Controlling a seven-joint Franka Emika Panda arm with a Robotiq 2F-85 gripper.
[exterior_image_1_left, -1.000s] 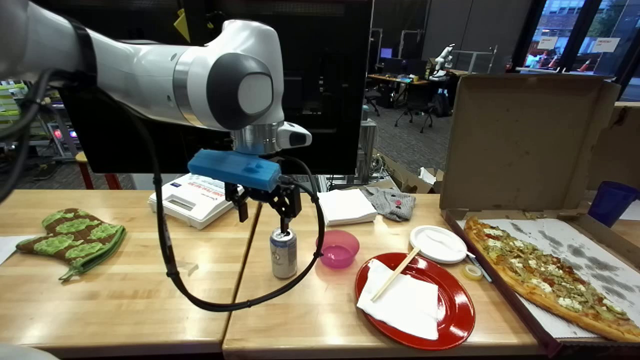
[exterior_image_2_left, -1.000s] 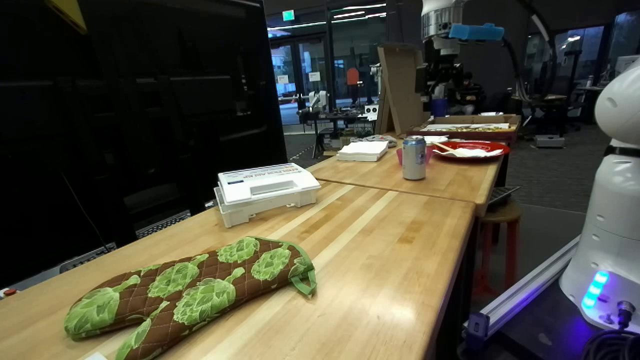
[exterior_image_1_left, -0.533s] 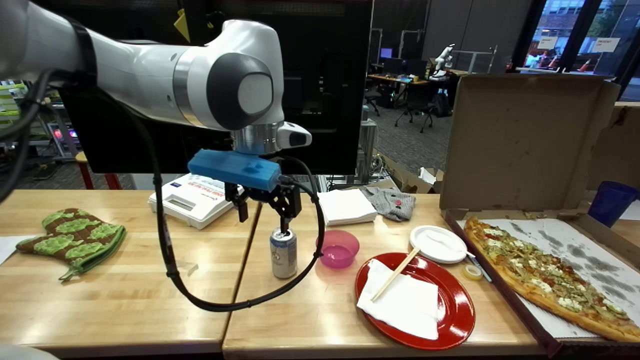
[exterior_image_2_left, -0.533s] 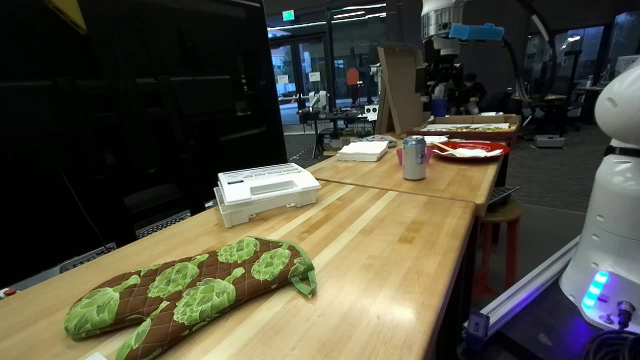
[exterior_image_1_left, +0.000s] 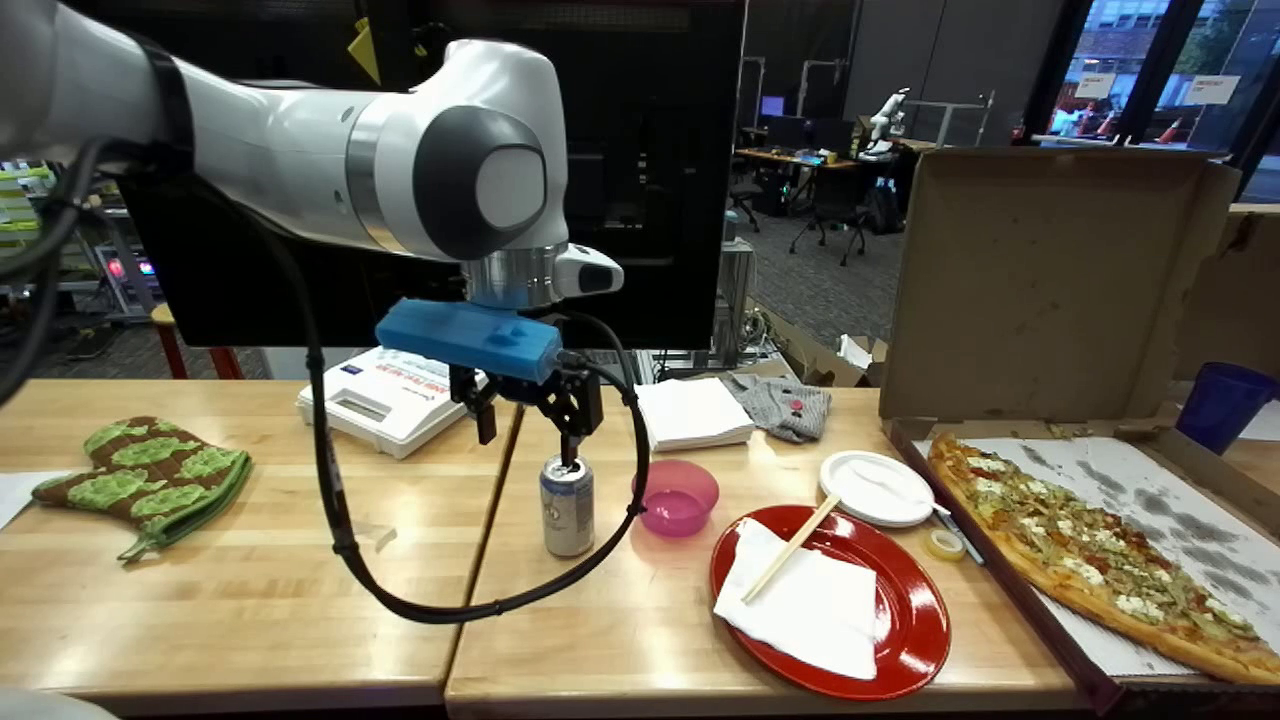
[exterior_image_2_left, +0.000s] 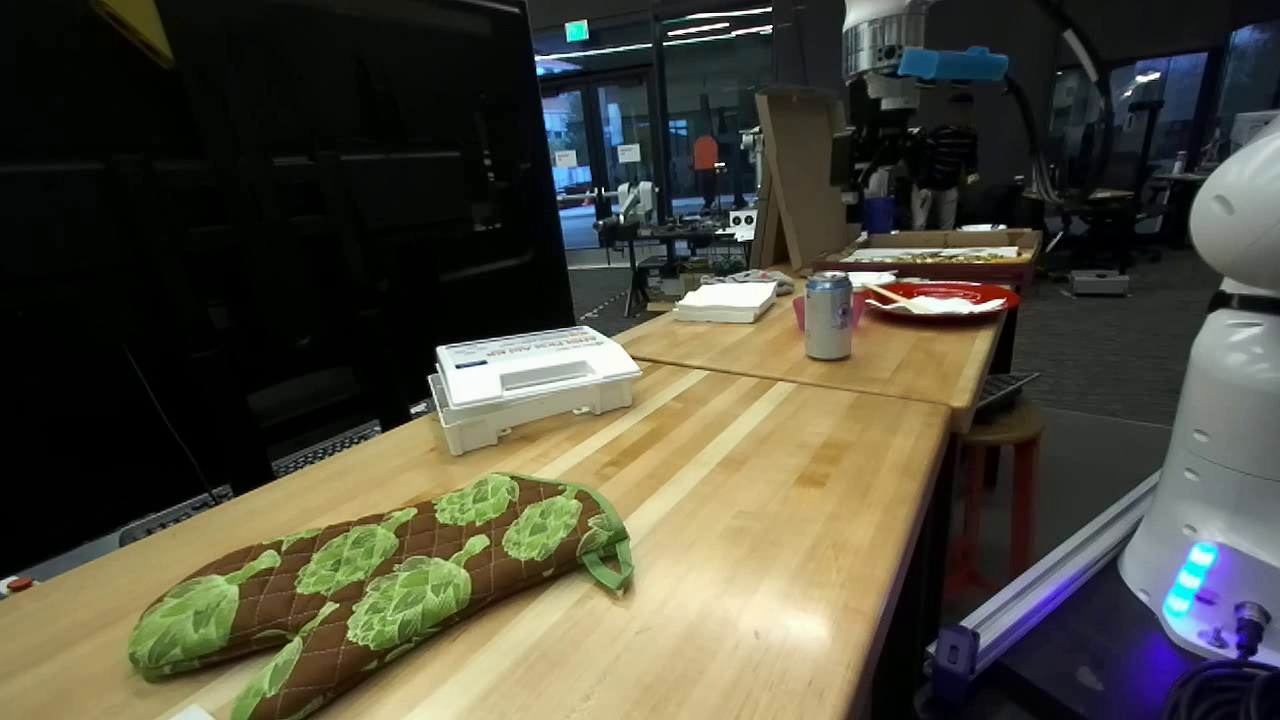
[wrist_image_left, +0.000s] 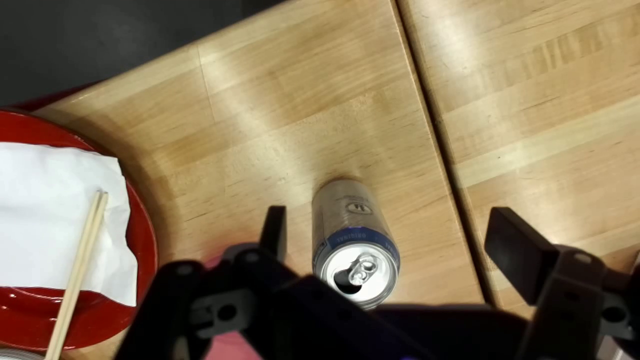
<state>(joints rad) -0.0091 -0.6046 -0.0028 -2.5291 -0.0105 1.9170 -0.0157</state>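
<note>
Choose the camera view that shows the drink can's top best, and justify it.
The wrist view: looking down on the can, it shows the top with pull tab and open mouth. Both exterior views show the can upright from the side, its top foreshortened; in an exterior view, the hand partly covers that top.

- Looks to me like a robotics lab with an office feel
- A white robot arm (exterior_image_1_left: 300, 150) reaches over the wooden counter (exterior_image_1_left: 300, 600), blue lights glowing on its base (exterior_image_2_left: 1200, 500)
- Across the room, another pale arm (exterior_image_1_left: 885, 118), dark monitors (exterior_image_1_left: 785, 135) and chairs (exterior_image_1_left: 835, 207)
- Grey carpet (exterior_image_1_left: 840, 285), tall glass doors (exterior_image_2_left: 570, 120) with notices (exterior_image_2_left: 628, 152), a lit green sign (exterior_image_2_left: 577, 31) up high
- An oven mitt (exterior_image_1_left: 150, 470) and pizza box (exterior_image_1_left: 1040, 290) lend a kitchen touch
</note>
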